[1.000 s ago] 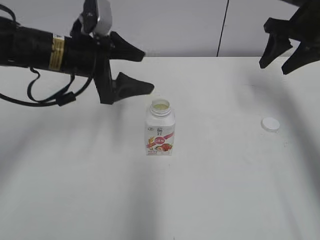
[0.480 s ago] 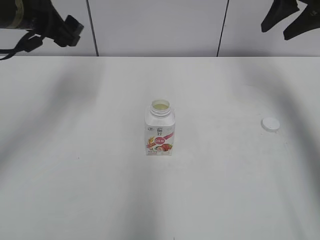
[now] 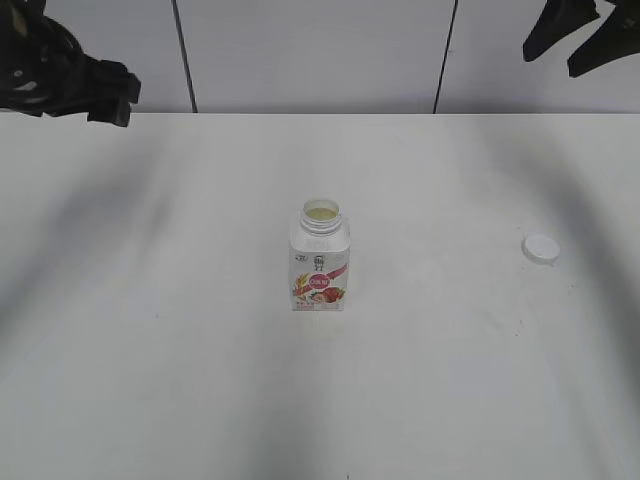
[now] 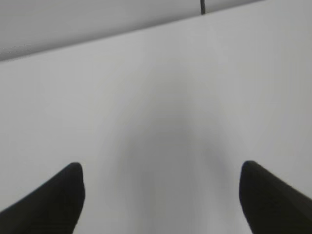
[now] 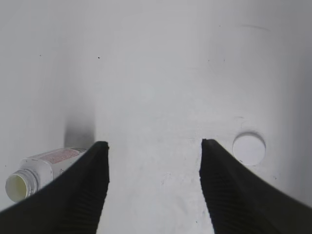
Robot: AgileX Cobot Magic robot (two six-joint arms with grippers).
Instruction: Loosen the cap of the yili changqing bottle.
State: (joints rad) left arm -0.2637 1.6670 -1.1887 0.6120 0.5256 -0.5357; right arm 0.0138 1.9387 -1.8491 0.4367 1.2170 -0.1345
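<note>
The yili changqing bottle (image 3: 320,265) stands upright in the middle of the white table, its neck open with no cap on it; it also shows in the right wrist view (image 5: 41,170). The white cap (image 3: 541,248) lies flat on the table to the right, also seen in the right wrist view (image 5: 249,148). My right gripper (image 3: 573,42) is open and empty, raised at the top right; in its wrist view the gripper (image 5: 155,145) frames bare table. My left gripper (image 4: 161,170) is open and empty over bare table; it shows at the far left.
The white table (image 3: 200,380) stretches round the bottle. A pale wall with dark vertical seams (image 3: 445,55) stands behind the table's far edge.
My left arm has drawn back from beside the bottle to the far left edge. My right gripper has risen to the top right corner. Bottle and cap have not moved.
</note>
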